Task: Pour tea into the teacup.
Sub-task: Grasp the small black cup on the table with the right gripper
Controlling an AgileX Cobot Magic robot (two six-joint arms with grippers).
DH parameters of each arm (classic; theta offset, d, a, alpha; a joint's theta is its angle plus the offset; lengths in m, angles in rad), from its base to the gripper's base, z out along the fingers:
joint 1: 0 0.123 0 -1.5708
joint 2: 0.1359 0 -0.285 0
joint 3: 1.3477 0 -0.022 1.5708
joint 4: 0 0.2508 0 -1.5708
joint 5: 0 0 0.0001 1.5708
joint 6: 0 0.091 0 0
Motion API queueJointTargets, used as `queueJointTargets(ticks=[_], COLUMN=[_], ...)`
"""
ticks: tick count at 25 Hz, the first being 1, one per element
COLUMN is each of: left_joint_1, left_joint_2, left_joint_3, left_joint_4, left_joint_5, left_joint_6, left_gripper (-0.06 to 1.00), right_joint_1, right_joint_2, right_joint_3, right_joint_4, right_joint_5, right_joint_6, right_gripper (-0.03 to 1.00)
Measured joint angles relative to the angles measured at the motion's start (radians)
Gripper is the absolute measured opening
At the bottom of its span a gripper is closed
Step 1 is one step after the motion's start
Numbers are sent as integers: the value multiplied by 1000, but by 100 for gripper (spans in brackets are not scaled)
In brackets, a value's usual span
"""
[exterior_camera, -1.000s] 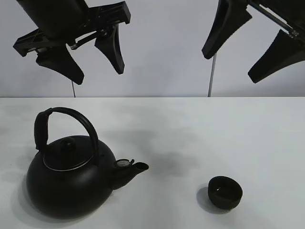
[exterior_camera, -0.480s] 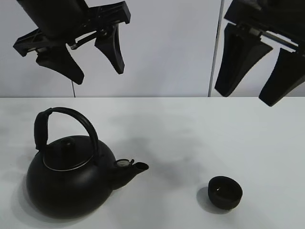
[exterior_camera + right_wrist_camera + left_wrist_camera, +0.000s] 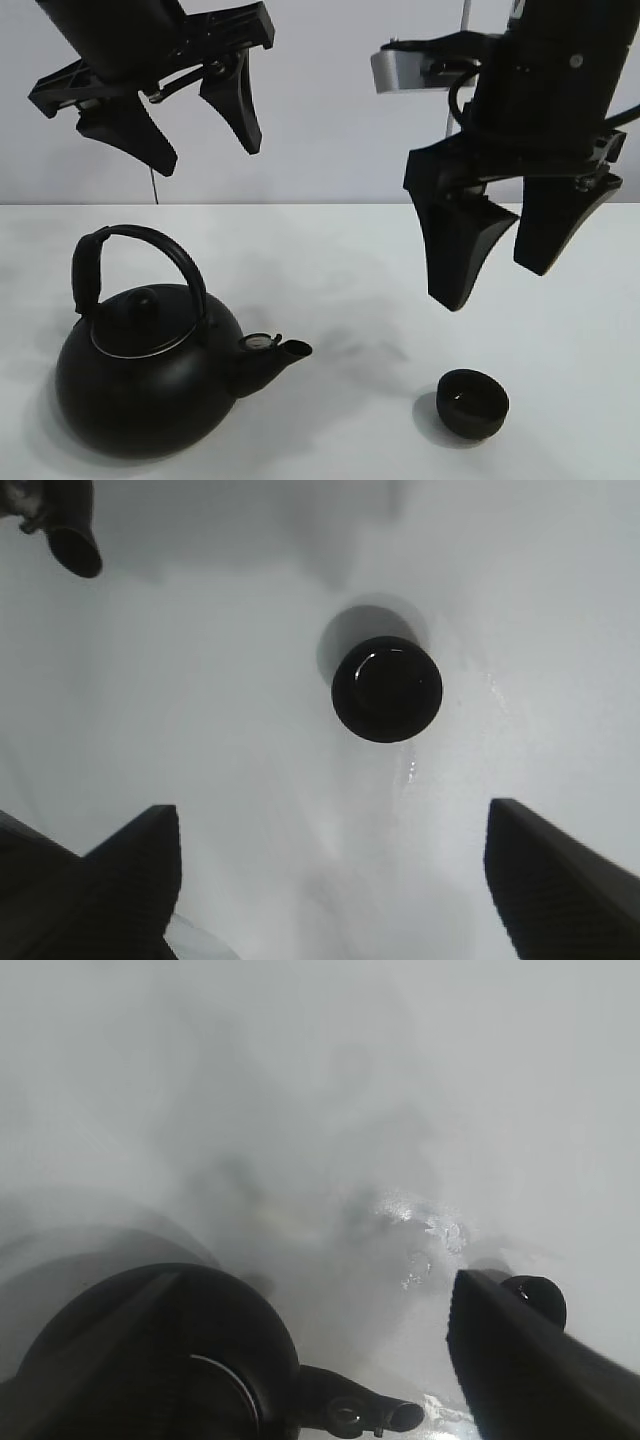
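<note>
Overhead, right pincer (image 3: pixel 495 288) spread wide above teacup (image 3: pixel 473 403), likely lining up to grasp it; left pincer (image 3: pixel 208 160) spread too, high over kettle (image 3: pixel 140 390) on desk (image 3: pixel 380 250).

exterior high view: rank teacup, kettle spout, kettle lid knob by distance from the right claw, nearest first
1. teacup: on the table's right side, almost directly under the right claw.
2. kettle spout: mid-table, to the left of the teacup.
3. kettle lid knob: far left, clearly the farthest.
</note>
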Motion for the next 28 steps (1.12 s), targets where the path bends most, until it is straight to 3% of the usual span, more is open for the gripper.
queueJointTargets(ticks=[8, 15, 28], left_joint_1=[0, 0, 0], left_joint_2=[0, 0, 0], left_joint_3=[0, 0, 0], left_joint_4=[0, 0, 1], left_joint_5=[0, -2, -3], left_joint_6=[0, 0, 0], left_gripper=[52, 52, 52], right_joint_1=[0, 0, 0], right_joint_2=[112, 173, 309], right_joint_3=[54, 91, 91], right_joint_4=[-21, -29, -58], right_joint_5=[-60, -180, -236], right_joint_6=[0, 5, 41], right_gripper=[57, 57, 57])
